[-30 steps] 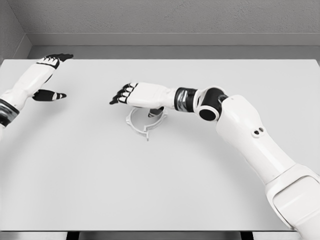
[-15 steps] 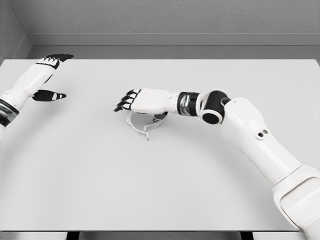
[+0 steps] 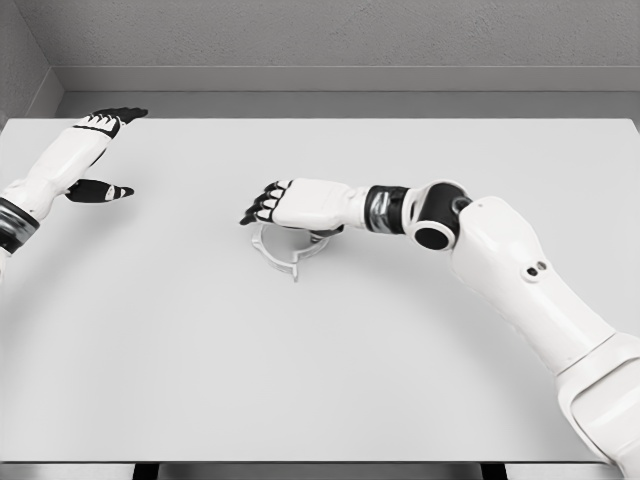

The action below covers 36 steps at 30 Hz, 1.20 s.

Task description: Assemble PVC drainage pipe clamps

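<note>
A white ring-shaped pipe clamp lies flat on the white table near the middle. My right hand hovers palm down over the clamp's far half and hides it. Its dark-tipped fingers are loosely curled and point left, and whether they touch the clamp does not show. My left hand is raised at the far left of the table, fingers spread and thumb apart, holding nothing.
A grey wall runs behind the table's far edge. The right forearm crosses the table's right half from the lower right corner.
My right hand has shifted right and dropped lower over the clamp, its fingers curling a little. The left arm has not moved.
</note>
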Tool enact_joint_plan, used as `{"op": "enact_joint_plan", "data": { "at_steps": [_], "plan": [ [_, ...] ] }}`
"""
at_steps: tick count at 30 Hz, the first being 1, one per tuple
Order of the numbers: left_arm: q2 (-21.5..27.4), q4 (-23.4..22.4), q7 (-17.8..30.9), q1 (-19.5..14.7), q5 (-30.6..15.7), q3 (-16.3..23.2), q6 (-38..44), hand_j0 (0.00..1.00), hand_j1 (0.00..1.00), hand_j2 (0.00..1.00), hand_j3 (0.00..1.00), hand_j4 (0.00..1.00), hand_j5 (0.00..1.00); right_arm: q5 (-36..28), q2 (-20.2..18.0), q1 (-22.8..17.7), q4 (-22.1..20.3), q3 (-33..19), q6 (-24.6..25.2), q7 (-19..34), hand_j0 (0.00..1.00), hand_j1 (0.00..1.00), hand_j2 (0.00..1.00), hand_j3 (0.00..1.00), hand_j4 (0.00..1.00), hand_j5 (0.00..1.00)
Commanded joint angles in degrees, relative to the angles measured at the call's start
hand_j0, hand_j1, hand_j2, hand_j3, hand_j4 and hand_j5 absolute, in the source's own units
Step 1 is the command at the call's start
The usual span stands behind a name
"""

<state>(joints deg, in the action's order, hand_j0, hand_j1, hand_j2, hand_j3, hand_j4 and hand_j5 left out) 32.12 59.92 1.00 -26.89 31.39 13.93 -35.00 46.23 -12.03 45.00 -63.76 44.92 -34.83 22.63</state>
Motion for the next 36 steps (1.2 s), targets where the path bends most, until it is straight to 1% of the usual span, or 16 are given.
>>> {"op": "enact_joint_plan", "data": {
  "at_steps": [1,7,10,16,18,25,26,28,30,31,32,34,35,36],
  "plan": [
    [0.05,0.02,-0.04,0.00,-0.37,-0.04,0.00,1.00,1.00,1.00,1.00,1.00,1.00,-0.09,-0.71,-0.09,-0.49,-0.01,0.03,0.22,1.00,1.00,1.00,1.00,1.00,1.00],
    [0.05,0.02,-0.04,0.00,-0.37,-0.04,0.00,1.00,1.00,1.00,1.00,1.00,1.00,-0.09,-1.86,-0.26,-0.93,-0.10,0.03,0.22,1.00,1.00,1.00,1.00,1.00,1.00],
    [0.05,0.02,-0.04,0.00,-0.37,-0.04,0.00,1.00,1.00,1.00,1.00,1.00,1.00,-0.09,-1.95,-0.35,-1.72,-0.10,0.11,0.66,1.00,1.00,1.00,1.00,1.00,1.00],
    [-0.04,0.02,-0.04,0.00,-0.37,-0.04,0.00,1.00,1.00,1.00,1.00,1.00,1.00,-0.09,-2.21,-0.35,-1.89,-0.10,0.12,1.19,1.00,1.00,1.00,1.00,1.00,1.00],
    [-0.13,0.02,-0.04,0.00,-0.37,-0.13,0.00,1.00,1.00,1.00,1.00,1.00,1.00,-0.09,-2.73,-0.62,-3.82,-0.10,0.73,1.45,1.00,1.00,1.00,1.00,1.00,1.00],
    [-0.21,0.02,-0.04,0.00,-0.37,-0.04,0.00,1.00,1.00,1.00,1.00,1.00,1.00,-0.79,-2.30,-0.62,-4.35,-0.80,0.82,1.36,1.00,1.00,1.00,1.00,1.00,1.00],
    [-0.22,0.02,-0.04,0.00,-0.37,-0.04,0.00,1.00,1.00,1.00,1.00,1.00,1.00,-0.88,-2.30,-0.53,-5.05,-0.89,0.82,1.36,1.00,1.00,1.00,1.00,1.00,1.00],
    [-0.22,-0.07,-0.04,0.00,-0.37,-0.04,0.00,1.00,1.00,1.00,1.00,1.00,1.00,-0.88,-2.12,-0.62,-8.92,-2.82,0.82,1.45,1.00,1.00,1.00,1.00,1.00,1.00],
    [-0.22,-0.07,-0.04,0.00,-0.37,-0.04,0.00,1.00,1.00,1.00,1.00,1.00,1.00,-1.06,-2.03,-0.62,-9.45,-3.53,0.82,1.36,1.00,1.00,1.00,1.00,1.00,1.00],
    [-0.22,-0.07,-0.04,0.00,-0.37,0.04,0.00,1.00,1.00,1.00,1.00,1.00,1.00,-1.06,-2.03,-0.62,-10.41,-4.40,0.82,1.45,1.00,1.00,1.00,1.00,1.00,1.00],
    [-0.22,0.02,-0.04,0.00,-0.37,0.13,0.00,1.00,1.00,1.00,1.00,1.00,1.00,-1.15,-2.12,-0.70,-11.30,-6.33,0.73,1.45,1.00,1.00,1.00,1.00,1.00,1.00],
    [-0.22,0.02,-0.04,0.00,-0.37,0.13,0.00,1.00,1.00,1.00,1.00,1.00,1.00,-2.55,-2.74,-0.62,-11.74,-10.99,0.38,1.45,1.00,1.00,1.00,1.00,1.00,1.00],
    [-0.22,-0.07,-0.04,0.00,-0.37,0.22,0.00,1.00,1.00,1.00,1.00,1.00,1.00,-3.87,-4.58,-0.62,-11.74,-13.45,0.03,1.45,1.00,1.00,1.00,1.00,1.00,1.00],
    [-0.30,-0.07,-0.04,0.00,-0.37,0.39,0.00,1.00,1.00,1.00,1.00,1.00,1.00,-5.71,-6.25,-0.62,-11.74,-14.07,-0.06,1.45,1.00,1.00,1.00,1.00,1.00,1.00]
  ]
}}
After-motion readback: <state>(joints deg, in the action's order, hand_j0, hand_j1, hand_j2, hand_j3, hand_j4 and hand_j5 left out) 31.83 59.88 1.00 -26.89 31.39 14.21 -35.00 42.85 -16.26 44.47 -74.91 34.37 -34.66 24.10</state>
